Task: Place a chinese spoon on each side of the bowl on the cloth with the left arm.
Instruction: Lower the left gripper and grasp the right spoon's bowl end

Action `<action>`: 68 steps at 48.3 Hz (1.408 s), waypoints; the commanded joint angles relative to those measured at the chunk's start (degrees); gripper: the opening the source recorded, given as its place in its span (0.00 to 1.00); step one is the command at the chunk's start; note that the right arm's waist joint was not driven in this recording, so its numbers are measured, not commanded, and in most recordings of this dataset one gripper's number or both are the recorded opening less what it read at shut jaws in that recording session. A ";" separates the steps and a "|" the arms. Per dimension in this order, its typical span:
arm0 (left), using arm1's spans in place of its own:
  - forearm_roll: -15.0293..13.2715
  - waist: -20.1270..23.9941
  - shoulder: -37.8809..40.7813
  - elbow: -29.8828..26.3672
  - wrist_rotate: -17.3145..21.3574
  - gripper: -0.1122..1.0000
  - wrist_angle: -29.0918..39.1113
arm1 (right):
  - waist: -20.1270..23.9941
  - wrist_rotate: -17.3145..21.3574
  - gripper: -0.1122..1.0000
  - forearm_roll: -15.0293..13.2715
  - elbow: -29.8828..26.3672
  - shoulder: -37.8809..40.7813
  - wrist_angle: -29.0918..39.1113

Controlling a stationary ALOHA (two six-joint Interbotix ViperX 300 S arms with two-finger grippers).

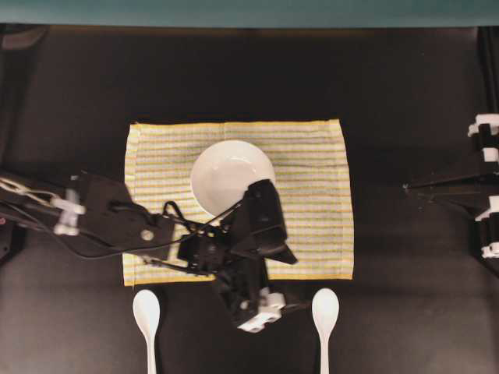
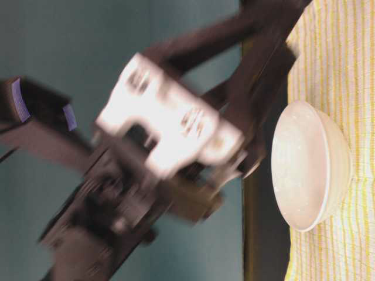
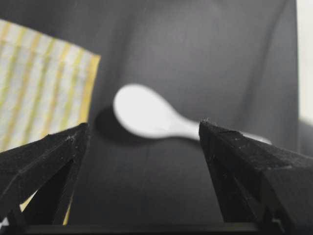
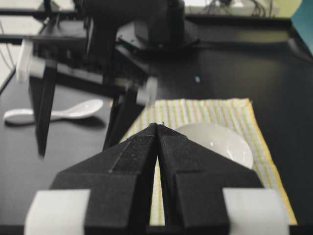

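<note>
Right up against my right wrist camera sit the fingers of my right gripper (image 4: pixel 157 128), tips pressed together with nothing between them, parked at the right edge of the table (image 1: pixel 405 93) in the overhead view.

Going down in size from there: the black table carries everything. On it lies the striped cloth (image 1: pixel 312 195), yellow, white and grey with yellow edging, laid flat. My left arm (image 1: pixel 109 222) reaches in from the left of the overhead view and crosses the near left corner of the cloth, cables looping along it. The white bowl (image 1: pixel 222 175) stands upright on the cloth, a little left of its middle and nearer the far edge; part of my left arm covers its near right rim from above. In the table-level view the bowl (image 2: pixel 310 167) looks glossy and holds nothing I can see.

My left gripper (image 1: pixel 257 308) hangs just off the near edge of the cloth, between the two spoons, its fingers spread wide and holding nothing; the left wrist view shows both black fingertips (image 3: pixel 58 152) far apart.

Two white Chinese spoons lie on bare table near the cloth's near edge, handles pointing away from it: the left spoon (image 1: pixel 146 312) below the cloth's left corner, the right spoon (image 1: pixel 325 310) towards its right corner. One spoon (image 3: pixel 146 115) lies ahead of my open left fingers, beside the cloth's corner.
</note>
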 commanded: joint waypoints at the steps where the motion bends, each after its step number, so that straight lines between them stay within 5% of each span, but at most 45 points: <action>1: 0.18 0.00 1.93 -1.85 -1.58 0.88 -3.08 | 0.00 0.44 0.10 0.09 -0.53 -0.09 -0.35; 23: 0.09 -0.26 13.10 -7.38 -3.16 0.88 -5.36 | 0.00 0.26 0.10 0.09 -0.62 -0.26 -0.18; 47: 0.18 -0.35 15.82 -8.00 -3.08 0.86 -5.36 | 0.00 0.26 0.10 0.09 -0.53 -0.35 -0.18; 61: 0.09 -0.26 16.35 -9.14 -2.64 0.66 -5.36 | 0.00 0.26 0.10 0.09 -0.44 -0.26 0.26; 68: 0.18 -0.35 16.35 -9.58 -2.46 0.40 -5.27 | 0.00 0.26 0.10 0.09 -0.44 -0.26 0.26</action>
